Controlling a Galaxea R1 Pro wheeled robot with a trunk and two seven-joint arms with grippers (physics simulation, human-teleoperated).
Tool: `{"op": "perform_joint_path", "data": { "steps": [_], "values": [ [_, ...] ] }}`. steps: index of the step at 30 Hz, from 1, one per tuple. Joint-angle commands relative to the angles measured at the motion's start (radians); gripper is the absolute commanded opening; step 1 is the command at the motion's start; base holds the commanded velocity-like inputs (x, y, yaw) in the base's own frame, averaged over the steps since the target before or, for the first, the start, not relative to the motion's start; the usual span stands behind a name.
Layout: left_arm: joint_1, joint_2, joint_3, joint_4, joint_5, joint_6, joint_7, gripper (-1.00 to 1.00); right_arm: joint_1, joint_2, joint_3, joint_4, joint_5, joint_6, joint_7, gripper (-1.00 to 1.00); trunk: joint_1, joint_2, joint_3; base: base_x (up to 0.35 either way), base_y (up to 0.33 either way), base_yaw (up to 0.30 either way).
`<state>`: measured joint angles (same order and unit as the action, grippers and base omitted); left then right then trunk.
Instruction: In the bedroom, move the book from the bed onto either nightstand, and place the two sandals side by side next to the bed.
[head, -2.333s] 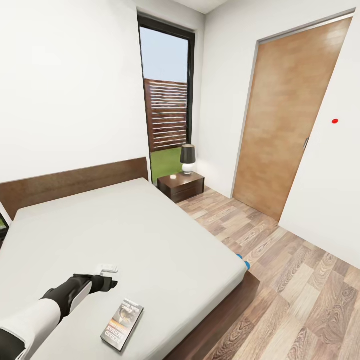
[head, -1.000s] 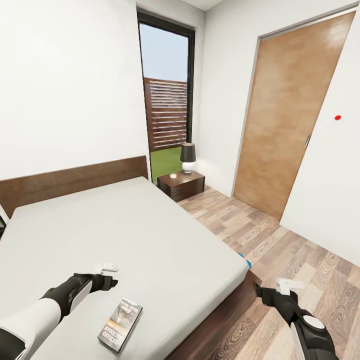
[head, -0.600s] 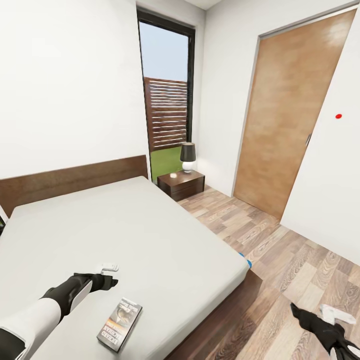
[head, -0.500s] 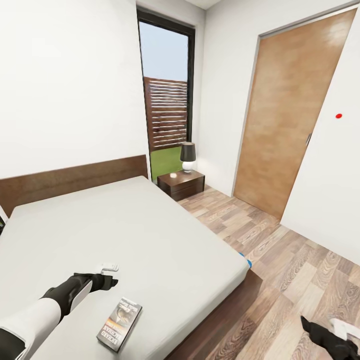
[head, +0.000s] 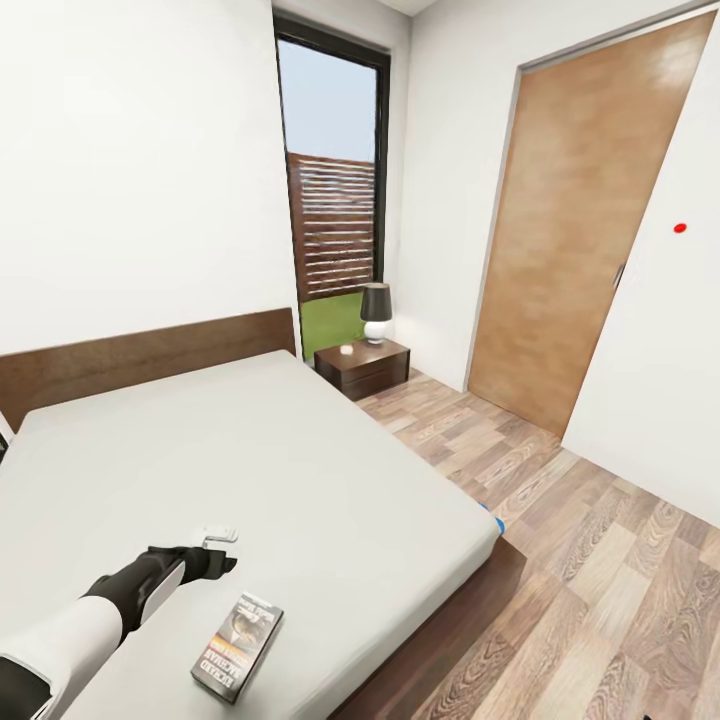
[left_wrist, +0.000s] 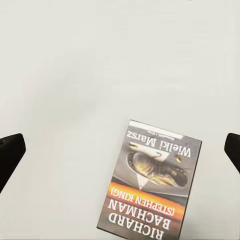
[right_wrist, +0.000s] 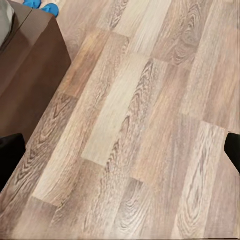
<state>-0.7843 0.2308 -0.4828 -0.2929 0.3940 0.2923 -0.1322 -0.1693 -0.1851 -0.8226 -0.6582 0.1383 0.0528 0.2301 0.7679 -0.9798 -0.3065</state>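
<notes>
The book lies flat on the bed near its foot, title upside down in the left wrist view. My left gripper hovers over the mattress just beyond the book, open, its dark fingertips wide apart with the book low between them. The nightstand stands at the bed's far right corner by the window. A blue sandal peeks out past the bed's near right corner. My right gripper is open above the wood floor; the two sandals lie by the bed frame's corner.
A dark-shaded lamp and a small white item sit on the nightstand. A wooden sliding door fills the right wall. Wood-plank floor runs along the bed's right side. The tall window is behind the nightstand.
My right arm rose into the head view at the lower right, then swung down and right out of it. The left arm and the book have stayed put.
</notes>
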Motion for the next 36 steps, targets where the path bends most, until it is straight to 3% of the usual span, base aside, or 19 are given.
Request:
{"op": "perform_joint_path", "data": {
  "steps": [1,12,36],
  "values": [
    [-0.001,0.001,-0.003,-0.002,0.005,0.005,-0.001,1.00,-0.002,-0.001,-0.009,0.005,0.010,0.001,0.001,1.00,0.004,-0.008,-0.004,0.000,0.000,0.000],
    [0.000,0.001,-0.003,-0.001,0.005,0.003,-0.002,1.00,-0.002,-0.006,-0.014,0.031,0.009,-0.011,-0.039,1.00,0.046,-0.085,-0.039,0.000,0.000,0.000],
    [0.002,0.000,0.005,0.007,0.010,0.014,-0.008,1.00,-0.003,-0.005,-0.008,0.039,0.010,-0.014,-0.044,1.00,0.138,-0.253,-0.114,0.000,0.000,0.000]
  ]
}}
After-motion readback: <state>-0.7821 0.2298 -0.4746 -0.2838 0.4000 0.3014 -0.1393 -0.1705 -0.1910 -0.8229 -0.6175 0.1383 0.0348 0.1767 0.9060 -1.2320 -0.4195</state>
